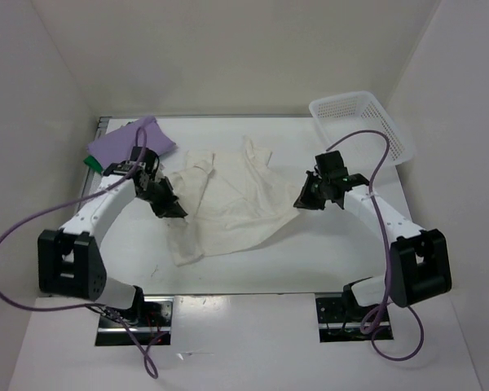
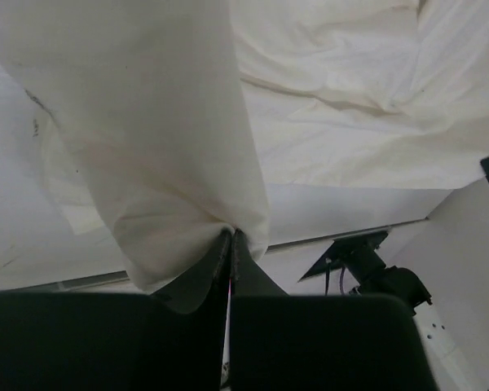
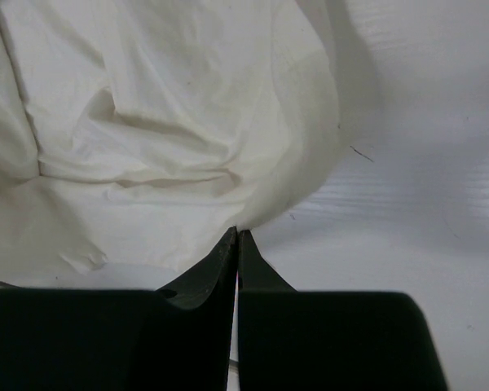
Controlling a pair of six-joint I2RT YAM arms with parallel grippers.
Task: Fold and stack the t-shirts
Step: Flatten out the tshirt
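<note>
The left claw [image 1: 169, 205] is clamped shut on the cream shirt [image 1: 228, 204] at its 9 o'clock edge. The right claw [image 1: 304, 198] pinches its 3 o'clock edge. This shirt lies crumpled mid-table. Farther back at 11 o'clock is the purple shirt [image 1: 126, 140], with the green shirt [image 1: 90, 161] peeking out beside it. The basket [image 1: 350, 106] sits at 1 o'clock.

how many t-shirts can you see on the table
3: the cream t-shirt spread at the centre, the lavender t-shirt at the far left, and the green t-shirt, only a corner showing at its edge.
</note>
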